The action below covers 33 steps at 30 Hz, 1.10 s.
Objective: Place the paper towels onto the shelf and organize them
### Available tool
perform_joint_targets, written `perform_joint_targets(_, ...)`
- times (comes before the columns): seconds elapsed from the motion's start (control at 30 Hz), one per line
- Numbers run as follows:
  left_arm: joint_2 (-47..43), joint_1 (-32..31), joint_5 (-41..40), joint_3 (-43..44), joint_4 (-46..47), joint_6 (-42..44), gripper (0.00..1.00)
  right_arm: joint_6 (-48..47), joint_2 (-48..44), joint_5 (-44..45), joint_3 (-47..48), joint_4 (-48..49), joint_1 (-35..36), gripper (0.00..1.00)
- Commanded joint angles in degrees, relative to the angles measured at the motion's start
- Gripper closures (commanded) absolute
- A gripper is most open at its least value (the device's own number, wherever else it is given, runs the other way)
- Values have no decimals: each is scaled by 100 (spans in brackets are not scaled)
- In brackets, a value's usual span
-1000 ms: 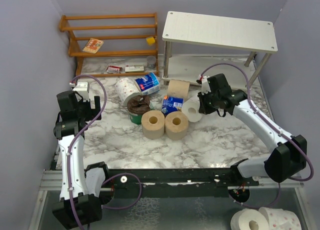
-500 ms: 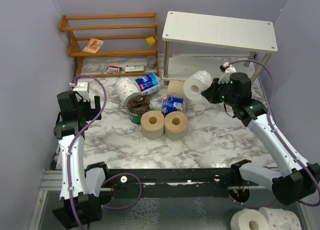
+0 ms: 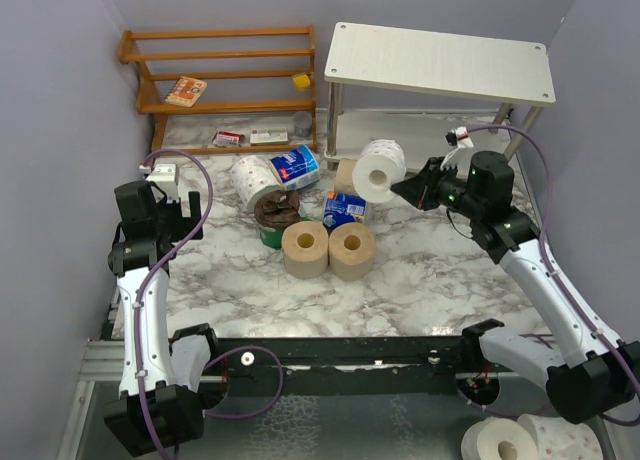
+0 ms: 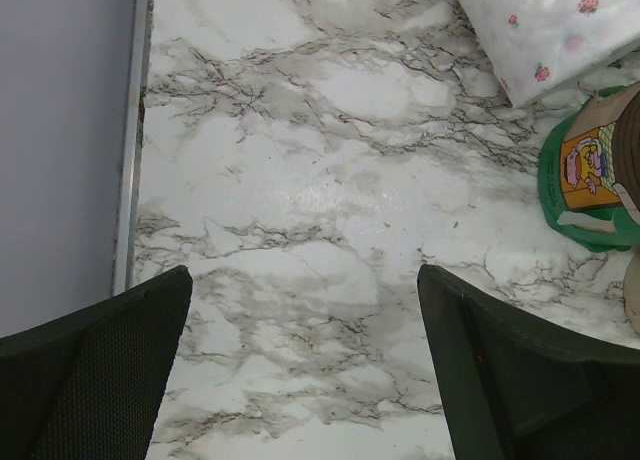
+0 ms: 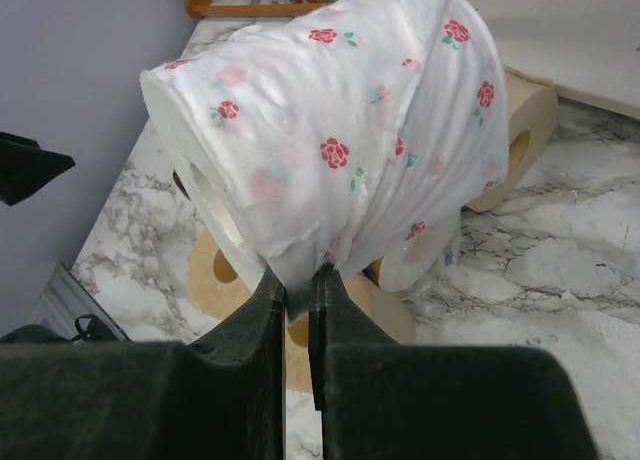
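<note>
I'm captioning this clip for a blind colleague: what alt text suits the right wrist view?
The right gripper, jaws shut, pinches the loose wrap of a white paper towel roll printed with red roses, holding it above the marble table. Tan paper towel rolls lie on the table beneath and behind it.

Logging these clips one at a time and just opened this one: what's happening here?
The right gripper is shut on a white roll, pinching its loose flowered wrap and holding it in the air in front of the shelf. The left gripper is open over the table, holding nothing. Some tan rolls and a blue roll lie on the table; none shows on the shelf's top.
</note>
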Motion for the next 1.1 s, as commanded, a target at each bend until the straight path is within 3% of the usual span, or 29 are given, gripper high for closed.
perform_joint_targets(0.0,-56,57,-125,-51,114,-50,2,28,-128,-83,-96,621,13,99)
perform_joint_targets(0.23,-47,66,-125,-54,113,-50,1,-515,-110,-601,-191,908,11,99)
perform_joint_targets(0.37,-32,68,-122,-54,118,-50,1,-177,-158,-390,-317,955,13,99)
perform_joint_targets(0.57,-47,70,-143,-61,123,-58,1,1821,-173,1601,-361,454,-245,99)
perform_joint_targets(0.67,-53,75,-143,-63,121,-67,1,3332,-133,1590,-525,208,-494,99)
perform_joint_targets(0.77,-75,75,-142,-72,122,-59,2,4364,-85,970,-924,602,-930,99)
perform_joint_targets(1.07,-139,84,-134,-79,135,-59,1,4394,104,1521,-1152,1551,-1428,99)
